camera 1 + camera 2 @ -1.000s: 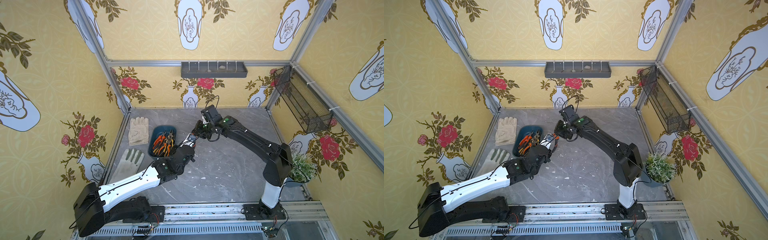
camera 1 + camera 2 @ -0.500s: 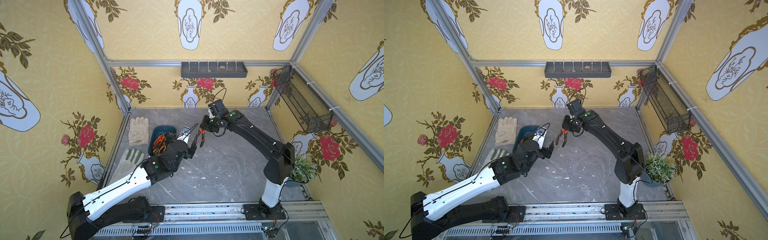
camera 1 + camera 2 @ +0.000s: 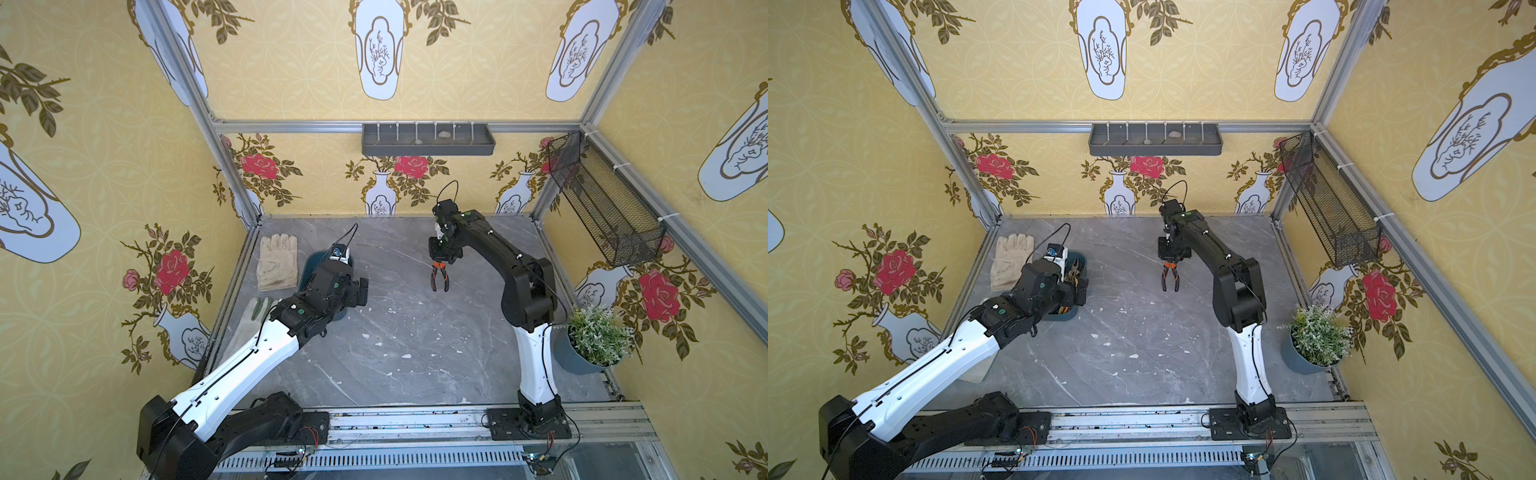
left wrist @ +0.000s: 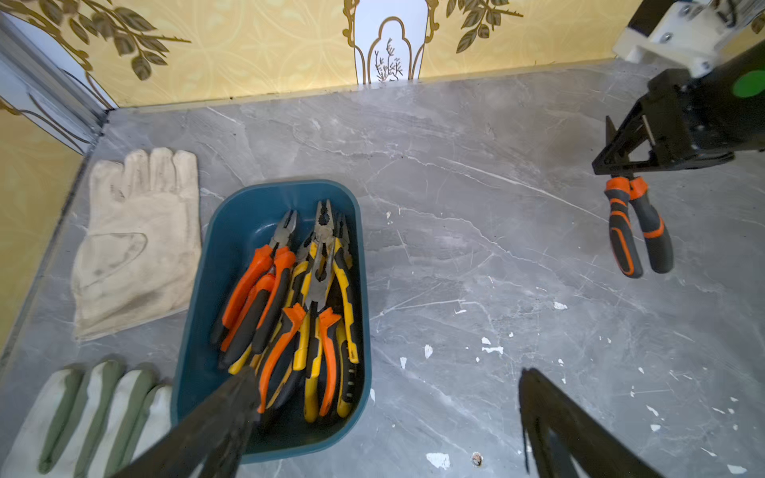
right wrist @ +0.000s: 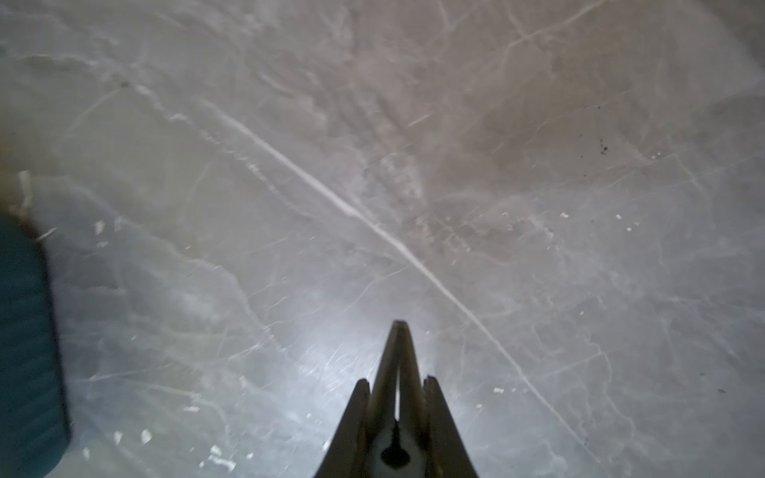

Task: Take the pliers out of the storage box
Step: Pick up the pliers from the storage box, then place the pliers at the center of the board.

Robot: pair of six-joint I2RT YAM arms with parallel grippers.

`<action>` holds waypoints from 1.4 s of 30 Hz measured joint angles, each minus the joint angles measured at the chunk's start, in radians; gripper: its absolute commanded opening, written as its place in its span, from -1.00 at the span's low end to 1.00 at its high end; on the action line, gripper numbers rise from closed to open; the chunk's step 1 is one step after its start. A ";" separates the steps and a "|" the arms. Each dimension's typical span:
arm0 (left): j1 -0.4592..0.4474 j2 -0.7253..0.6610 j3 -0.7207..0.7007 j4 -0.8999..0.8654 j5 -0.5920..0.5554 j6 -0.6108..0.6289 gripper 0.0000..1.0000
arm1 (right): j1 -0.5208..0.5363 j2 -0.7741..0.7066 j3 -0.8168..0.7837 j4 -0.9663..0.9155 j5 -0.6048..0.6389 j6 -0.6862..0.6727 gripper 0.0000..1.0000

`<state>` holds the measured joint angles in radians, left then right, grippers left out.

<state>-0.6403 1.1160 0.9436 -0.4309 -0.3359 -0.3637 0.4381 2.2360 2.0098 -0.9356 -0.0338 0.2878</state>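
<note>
Your right gripper (image 3: 440,261) is closed on the orange-and-black pliers (image 3: 439,279). It pinches them at the metal head, so the handles hang down in the air above the grey table (image 3: 395,332), well apart from the box (image 4: 194,331). In the right wrist view you can see the metal nose of this tool between the two fingers (image 5: 359,399).

Your left gripper (image 4: 385,372) stands wide open and holds nothing. In the left wrist view one finger shows in front of the box and the other in front of bare table.

The other pliers (image 4: 298,306) lie in a heap inside the blue box, with yellow and orange handles crossing one over another. The box sits on the table just beside a cream glove (image 4: 132,240), and a green-striped glove (image 4: 82,414) lies near its corner. In both top views the left arm hides a large part of the box.
</note>
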 measured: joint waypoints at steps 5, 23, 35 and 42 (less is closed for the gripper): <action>0.031 0.071 0.027 -0.008 0.029 0.002 0.98 | -0.122 0.093 0.090 -0.011 0.069 -0.035 -0.89; 0.107 0.219 0.039 0.028 0.130 0.016 0.98 | -0.270 0.259 0.210 -0.026 0.062 -0.181 -0.63; 0.112 0.238 0.071 0.026 0.153 0.019 0.98 | -0.270 0.293 0.238 -0.019 0.041 -0.209 -0.36; 0.116 0.238 0.070 0.025 0.153 0.023 0.98 | -0.270 0.291 0.227 0.009 0.041 -0.209 -0.09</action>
<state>-0.5247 1.3544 1.0134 -0.4057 -0.1829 -0.3412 0.1684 2.5271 2.2364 -0.9264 0.0071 0.0792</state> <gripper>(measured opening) 0.991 0.427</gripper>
